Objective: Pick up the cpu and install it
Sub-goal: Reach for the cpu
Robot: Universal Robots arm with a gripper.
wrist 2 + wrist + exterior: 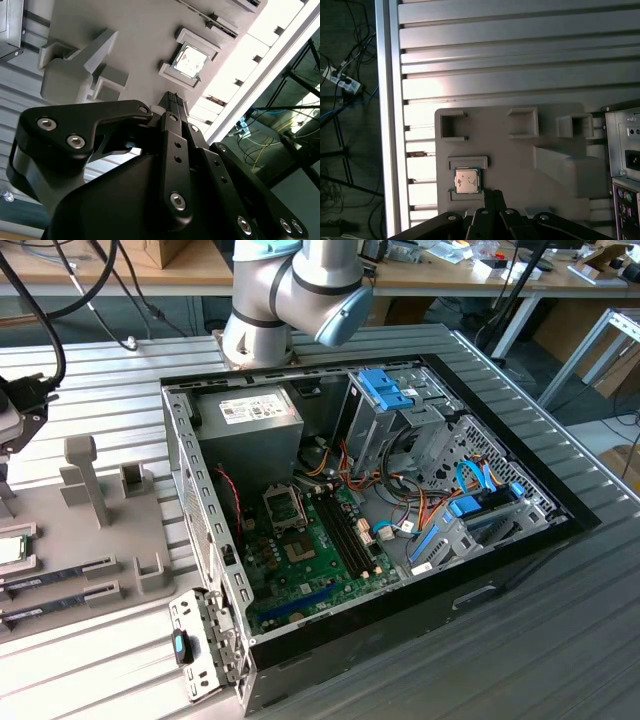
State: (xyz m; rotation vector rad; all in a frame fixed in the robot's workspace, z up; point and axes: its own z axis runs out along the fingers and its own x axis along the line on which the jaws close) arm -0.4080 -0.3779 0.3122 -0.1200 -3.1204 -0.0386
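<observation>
My jaws, narrow and empty, hang just beside the cpu [468,180], which a tray [512,157] pocket keeps square for pickup.

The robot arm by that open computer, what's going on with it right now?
A silver-grey robot arm is working over a flat grey fixture tray. Its black gripper, jaws closed and empty, hangs right beside the small, flat, square, silver-topped, green-rimmed cpu. The cpu lies in its holder on the tray, not yet picked up. The open black computer case, with its green motherboard, stands to the exterior view's right of the tray.
</observation>
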